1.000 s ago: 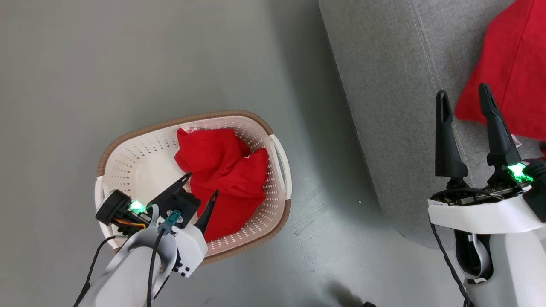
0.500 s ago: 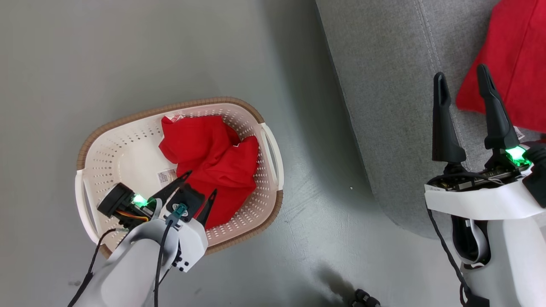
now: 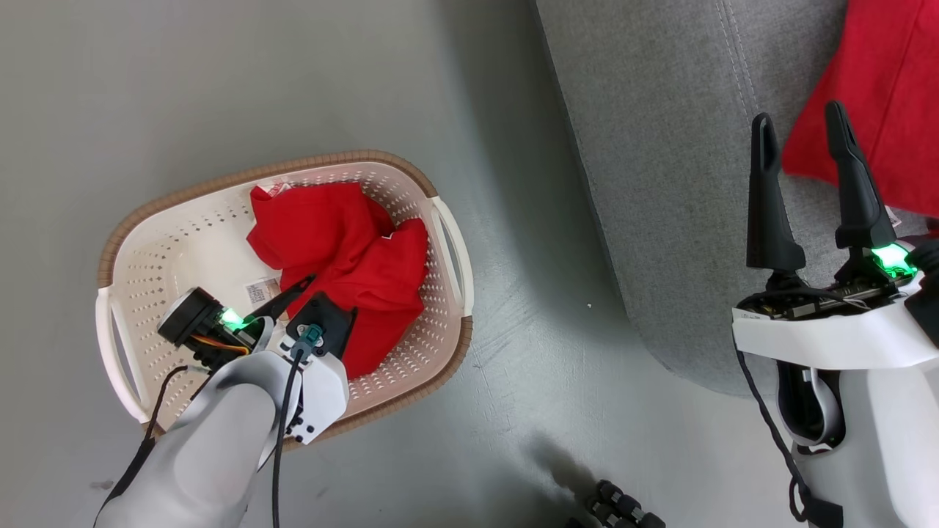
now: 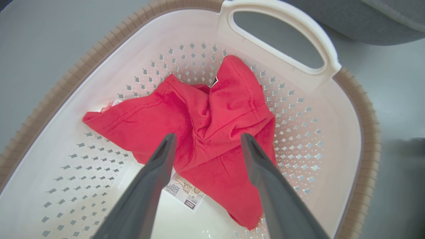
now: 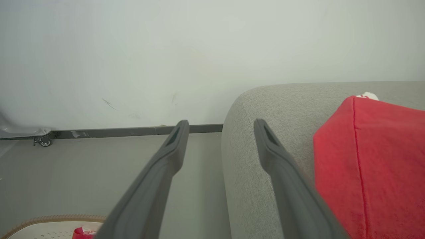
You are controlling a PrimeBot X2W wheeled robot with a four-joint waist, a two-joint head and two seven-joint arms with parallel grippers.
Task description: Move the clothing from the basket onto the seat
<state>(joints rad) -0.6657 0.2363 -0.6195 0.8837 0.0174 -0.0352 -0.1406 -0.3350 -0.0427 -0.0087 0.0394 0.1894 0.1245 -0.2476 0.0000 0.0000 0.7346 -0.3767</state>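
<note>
My left tool [image 3: 330, 295] is at the lower left of the head view, down inside the basket [image 3: 183, 235]. Its fingers are spread wide and straddle the crumpled red clothing [image 3: 345, 242]. In the left wrist view the tips lie over the cloth with nothing pinched between them; I cannot tell whether they touch it. The clothing is bunched in the right half of the basket, partly covering the label sticker [image 4: 184, 194] on the bottom. The basket stands on the grey floor [image 3: 220, 73], left of the seat [image 3: 660, 147]. My right tool [image 3: 798, 114] is at the right of the frame, fingers parted and empty, over the seat and just beside a second red garment [image 3: 880, 110] lying there at the upper right.
</note>
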